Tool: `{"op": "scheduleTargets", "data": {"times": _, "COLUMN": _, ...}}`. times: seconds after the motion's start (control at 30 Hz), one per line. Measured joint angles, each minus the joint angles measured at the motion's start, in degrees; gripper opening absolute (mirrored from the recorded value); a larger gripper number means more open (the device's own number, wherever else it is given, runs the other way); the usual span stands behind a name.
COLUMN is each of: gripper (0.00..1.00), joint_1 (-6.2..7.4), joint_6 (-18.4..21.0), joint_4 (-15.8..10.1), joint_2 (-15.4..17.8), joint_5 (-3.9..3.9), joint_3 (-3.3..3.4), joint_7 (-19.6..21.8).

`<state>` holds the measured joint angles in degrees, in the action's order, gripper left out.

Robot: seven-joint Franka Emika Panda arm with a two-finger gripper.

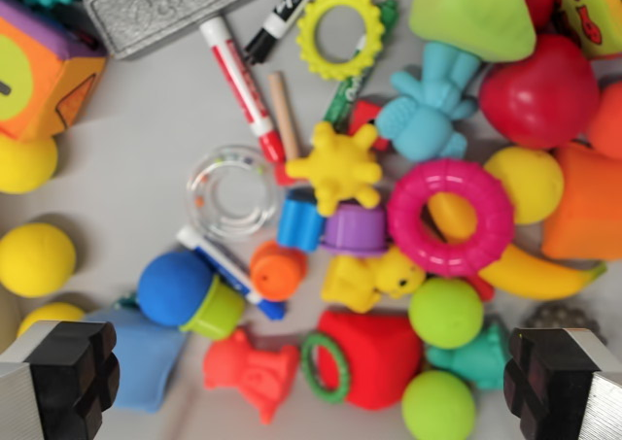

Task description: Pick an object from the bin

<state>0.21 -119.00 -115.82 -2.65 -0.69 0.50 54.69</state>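
Observation:
The wrist view looks straight down into a bin [146, 139] with a pale floor, crowded with small toys. My gripper [311, 377] is open: one dark pad [73, 367] sits at the bottom left corner and the other fingertip [554, 377] at the bottom right, nothing between them. Under the gap lie a red figure [248, 367], a green ring [323, 367] on a red block [374, 353] and a green ball [437, 406]. Higher up sit a yellow spiky toy [338, 166], a pink ring [450, 217] and a clear ring [233, 189].
A red marker [241, 85], a blue ball in a green cup [185, 294], yellow balls [34, 258], a banana [525, 270], a red ball [539, 95], an orange cup [588, 202] and a colourful cube [39, 66] fill the surroundings. Bare floor shows at centre left.

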Motion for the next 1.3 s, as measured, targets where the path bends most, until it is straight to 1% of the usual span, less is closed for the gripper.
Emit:
{"op": "scheduleTargets", "data": {"times": 0.43, "gripper": 1.00, "joint_1": 0.42, "joint_6": -2.6, "joint_4": -4.6, "joint_2": 1.9, "joint_5": 0.01, "joint_3": -0.18, "joint_7": 5.8}}
{"op": "scheduleTargets", "data": {"times": 0.9, "gripper": 1.00, "joint_1": 0.86, "joint_6": -5.9, "joint_4": -10.4, "joint_2": 4.4, "joint_5": 0.09, "joint_3": -0.59, "joint_7": 13.6}}
{"op": "scheduleTargets", "data": {"times": 1.3, "gripper": 1.00, "joint_1": 1.27, "joint_6": -9.2, "joint_4": -15.8, "joint_2": 6.4, "joint_5": 0.11, "joint_3": -1.07, "joint_7": 21.3}}
